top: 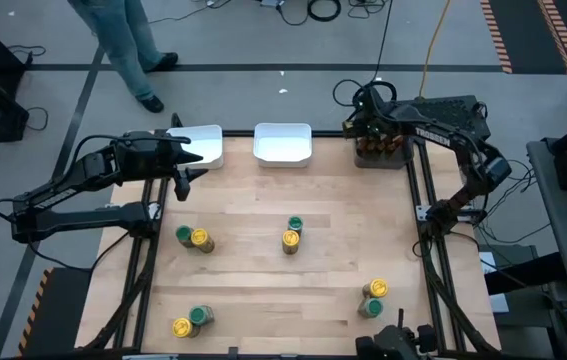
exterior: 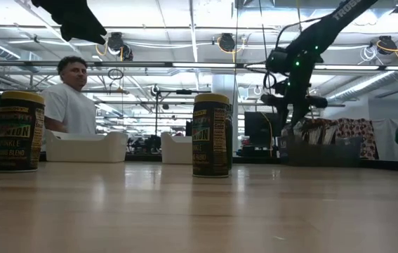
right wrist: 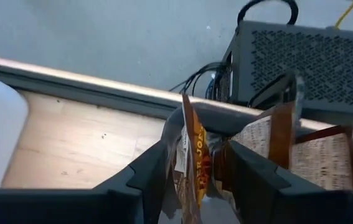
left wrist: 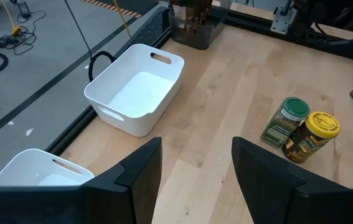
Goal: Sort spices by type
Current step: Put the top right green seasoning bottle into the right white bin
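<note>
So far only the packets (top: pixel 378 146) look sorted, standing in a dark bin (top: pixel 357 158) at the far right, where the right gripper (right wrist: pixel 196 163) straddles one with fingers parted. Jars (top: pixel 193 238) sit scattered in mixed pairs; both trays (top: pixel 283 152) are bare. The left gripper (top: pixel 191 168), released, hovers by the left tray.

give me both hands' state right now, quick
left hand: open, empty, above the table near the white trays.
right hand: open around a spice packet at the dark bin.
</note>
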Robot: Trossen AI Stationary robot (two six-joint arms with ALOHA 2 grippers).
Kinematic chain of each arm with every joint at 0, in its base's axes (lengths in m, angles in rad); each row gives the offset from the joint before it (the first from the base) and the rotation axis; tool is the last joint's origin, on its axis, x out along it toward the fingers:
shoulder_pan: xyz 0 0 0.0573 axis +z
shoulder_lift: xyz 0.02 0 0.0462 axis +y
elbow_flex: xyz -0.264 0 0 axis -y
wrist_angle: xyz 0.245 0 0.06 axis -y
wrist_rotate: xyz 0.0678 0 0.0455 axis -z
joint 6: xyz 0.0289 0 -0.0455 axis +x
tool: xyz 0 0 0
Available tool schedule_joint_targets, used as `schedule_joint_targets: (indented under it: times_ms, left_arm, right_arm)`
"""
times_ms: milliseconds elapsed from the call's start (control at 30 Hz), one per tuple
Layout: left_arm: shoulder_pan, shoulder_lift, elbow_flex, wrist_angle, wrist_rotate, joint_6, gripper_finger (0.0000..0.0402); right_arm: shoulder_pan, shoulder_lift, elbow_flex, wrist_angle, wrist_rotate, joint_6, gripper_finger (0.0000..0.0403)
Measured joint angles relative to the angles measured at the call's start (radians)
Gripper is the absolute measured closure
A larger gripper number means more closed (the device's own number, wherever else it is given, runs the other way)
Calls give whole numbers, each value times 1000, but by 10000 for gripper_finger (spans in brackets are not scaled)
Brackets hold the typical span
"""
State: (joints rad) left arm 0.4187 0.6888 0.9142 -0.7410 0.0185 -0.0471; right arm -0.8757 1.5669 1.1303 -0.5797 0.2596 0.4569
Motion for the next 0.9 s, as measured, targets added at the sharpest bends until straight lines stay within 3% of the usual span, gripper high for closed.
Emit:
schedule_joint_targets:
  times_ms: [267,433,733,900]
  left_arm:
    - [0,0,0,2,8,0,203]
    - [0,0,0,23,46,0,203]
    - [0,0,0,84,69,-25,203]
    - [0,1,0,83,106,-43,203]
  right_arm:
    - [31,-103,67,1,-7,-71,257]
    - [98,-142,144,2,-121,-142,257]
    - [335,-159,297,-19,-323,-245,257]
    - [495,-160,383,-67,-345,-302,257]
